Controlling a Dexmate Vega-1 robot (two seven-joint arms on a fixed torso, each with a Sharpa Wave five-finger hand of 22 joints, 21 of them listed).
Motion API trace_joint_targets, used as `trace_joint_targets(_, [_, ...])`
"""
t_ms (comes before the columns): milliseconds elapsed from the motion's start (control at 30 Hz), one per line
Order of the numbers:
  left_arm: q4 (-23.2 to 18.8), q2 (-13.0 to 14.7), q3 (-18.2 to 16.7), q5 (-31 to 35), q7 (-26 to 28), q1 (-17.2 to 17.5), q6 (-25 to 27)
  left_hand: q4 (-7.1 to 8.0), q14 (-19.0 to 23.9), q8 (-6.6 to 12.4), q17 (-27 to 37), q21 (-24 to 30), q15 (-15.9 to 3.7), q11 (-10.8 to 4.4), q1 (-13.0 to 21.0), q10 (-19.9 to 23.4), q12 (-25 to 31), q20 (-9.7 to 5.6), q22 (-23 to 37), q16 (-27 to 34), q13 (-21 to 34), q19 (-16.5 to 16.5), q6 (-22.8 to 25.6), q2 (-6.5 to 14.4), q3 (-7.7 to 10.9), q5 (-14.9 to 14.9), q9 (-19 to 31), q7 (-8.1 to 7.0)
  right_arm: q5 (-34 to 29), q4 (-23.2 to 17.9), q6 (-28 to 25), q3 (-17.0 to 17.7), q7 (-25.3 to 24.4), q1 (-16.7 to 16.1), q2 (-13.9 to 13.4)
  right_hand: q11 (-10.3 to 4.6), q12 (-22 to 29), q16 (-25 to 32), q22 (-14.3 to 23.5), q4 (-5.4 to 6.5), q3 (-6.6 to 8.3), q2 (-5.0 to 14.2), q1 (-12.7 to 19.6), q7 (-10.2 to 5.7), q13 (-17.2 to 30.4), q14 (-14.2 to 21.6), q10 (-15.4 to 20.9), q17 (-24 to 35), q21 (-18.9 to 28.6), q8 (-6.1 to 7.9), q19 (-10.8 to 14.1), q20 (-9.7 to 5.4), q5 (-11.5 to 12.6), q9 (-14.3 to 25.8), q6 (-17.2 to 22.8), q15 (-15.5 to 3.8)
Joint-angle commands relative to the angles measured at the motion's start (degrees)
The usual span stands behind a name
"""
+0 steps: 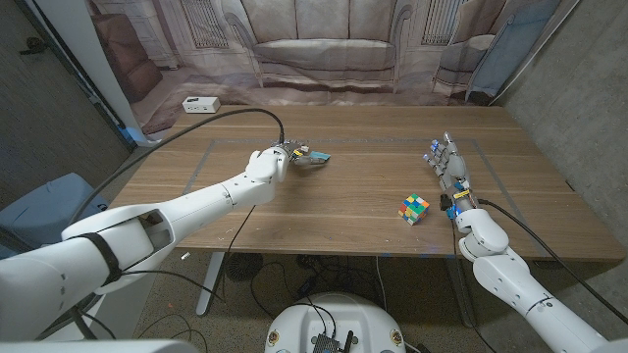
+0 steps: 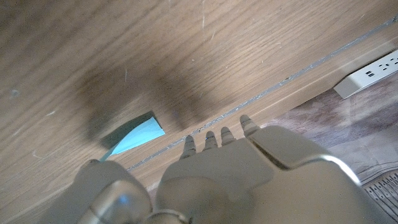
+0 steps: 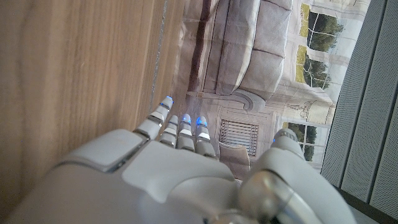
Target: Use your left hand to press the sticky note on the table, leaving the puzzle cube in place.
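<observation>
while the left hand (image 1: 282,155) hovers over the sticky note (image 1: 316,157), which peeks out just past its fingertips, it grasps nothing. lower it straight onto the worktop (image 1: 343,211). the puzzle cube (image 1: 414,208) sits well off, beside the released right hand (image 1: 451,175).

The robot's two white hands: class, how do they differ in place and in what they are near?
The left hand reaches over the light blue sticky note near the table's middle; the right hand stands apart at the table's right side, fingers extended, holding nothing, beside the multicoloured puzzle cube. Both are above the wooden table.
</observation>
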Motion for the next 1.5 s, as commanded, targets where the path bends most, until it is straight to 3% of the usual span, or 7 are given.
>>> trace_joint_targets(33, [-1.4,0.7,-0.7,0.1,0.1,0.6,0.3,0.29,-7.4,0.52,0.2,0.1,0.38,0.08,0.1,-5.4,-0.1,0.42,0.2,0.2,0.2,-14.7,-0.3,0.5,-0.31,0.0,0.1,0.14,0.0,-0.1,0.0,0.0,-0.1,0.1,0.1,0.29,-0.1,0.1,0.2,-0.18,0.06,0.28,-0.3,-0.06,0.1,0.1,0.3,0.1,-0.2,0.04,0.3,0.32,0.4,0.1,0.7,0.4])
trace_joint_targets(367, [-3.4,1.7,-1.8,-0.3,0.2,1.5,0.7,0.24,-6.1,1.2,0.2,0.5,-0.08,-0.12,0.3,-4.4,0.3,0.61,0.2,0.6,0.2,-13.7,0.3,0.7,-0.49,-0.1,0.1,0.41,-0.1,0.1,0.3,0.0,0.1,0.1,0.1,0.25,-0.1,0.2,0.2,-0.22,0.03,0.3,-0.4,-0.08,0.1,0.1,0.3,0.1,-0.2,0.04,0.3,0.3,0.4,0.1,0.7,0.35])
trace_joint_targets(533, [-5.3,2.7,-4.3,-2.5,2.8,3.3,-1.0,0.1,-3.8,1.95,0.2,0.9,-0.88,-0.35,0.7,-2.5,1.0,0.72,0.1,1.2,0.2,-12.2,1.9,0.9,-0.61,-0.2,0.1,0.54,-0.1,0.3,0.3,-0.1,0.2,0.3,0.2,0.21,-0.1,0.2,0.2,-0.27,0.02,0.3,-0.3,-0.07,0.1,0.1,0.3,0.1,-0.2,0.03,0.3,0.33,0.4,0.1,0.7,0.38])
trace_joint_targets(733, [-7.8,3.7,-6.1,-3.5,4.6,4.8,-1.2,0.01,-3.4,2.29,0.1,0.9,-0.7,-0.31,0.9,-1.9,1.2,0.81,0.1,1.1,0.2,-11.9,2.9,1.1,-0.63,-0.2,0.1,0.94,-0.1,0.7,0.4,-0.3,0.6,0.7,0.2,0.2,-0.1,0.2,0.2,-0.3,0.0,0.28,-0.4,-0.09,0.1,0.1,0.3,0.1,-0.2,0.02,0.3,0.33,0.3,0.1,0.7,0.37])
trace_joint_targets(867, [-9.2,4.3,-7.6,-4.7,6.4,6.2,-1.9,-0.2,-1.5,2.52,0.1,1.4,-0.61,-0.28,1.4,-0.2,1.7,1.15,0.0,1.4,0.2,-10.0,4.1,1.4,-0.63,-0.5,0.0,1.52,-0.1,1.1,0.6,-0.4,0.7,0.9,0.4,0.22,-0.1,0.2,0.2,-0.32,-0.02,0.27,-0.4,-0.08,0.1,0.2,0.3,0.1,-0.2,0.02,0.3,0.36,0.3,0.1,0.7,0.37])
trace_joint_targets(1500, [-14.4,5.8,-13.1,-10.4,11.4,11.2,-2.4,-0.79,0.7,1.47,0.0,1.7,-0.9,-0.41,2.9,1.6,2.0,1.75,-0.1,1.4,0.0,-7.7,1.7,2.6,-0.08,-1.0,0.0,1.98,-0.3,0.8,0.8,-0.3,0.7,0.8,0.2,0.22,-0.1,0.2,0.2,-0.42,-0.1,0.24,-0.4,-0.13,0.1,0.2,0.3,0.1,-0.2,0.01,0.2,0.38,0.3,0.1,0.7,0.28])
